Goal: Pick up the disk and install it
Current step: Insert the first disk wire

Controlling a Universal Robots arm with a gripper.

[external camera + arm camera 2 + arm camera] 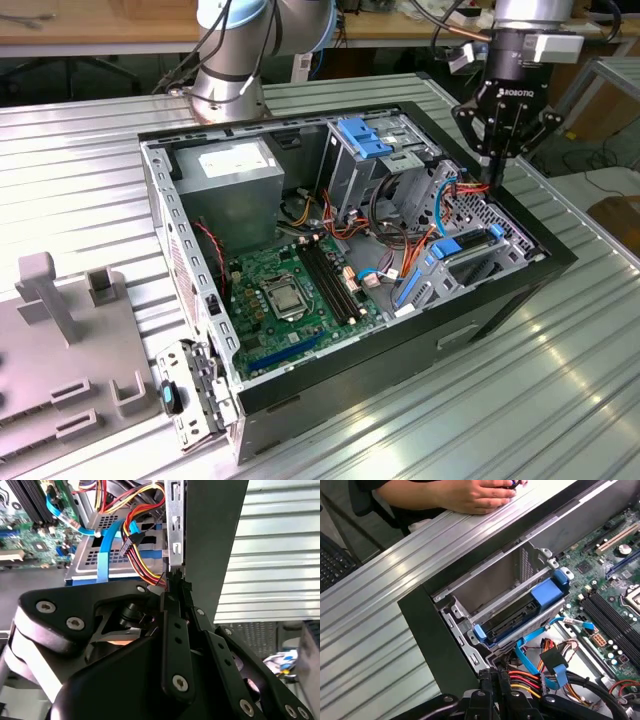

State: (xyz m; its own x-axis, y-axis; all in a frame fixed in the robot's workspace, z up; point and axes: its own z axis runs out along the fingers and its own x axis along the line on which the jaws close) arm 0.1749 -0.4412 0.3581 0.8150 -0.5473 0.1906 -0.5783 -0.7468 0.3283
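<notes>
At the tabletop's [80,150] edge on the exterior view's left lies a grey fixture plate [60,350]. At the tabletop's middle stands the open case [400,330]. Toward the edge on that view's right, the end effector [490,178] hangs with fingers [172,630] nearly shut, likely on something thin, tips at the cables [141,555] beside the cage [495,580]. The disk [512,619] sits in that cage, blue rails showing.
</notes>
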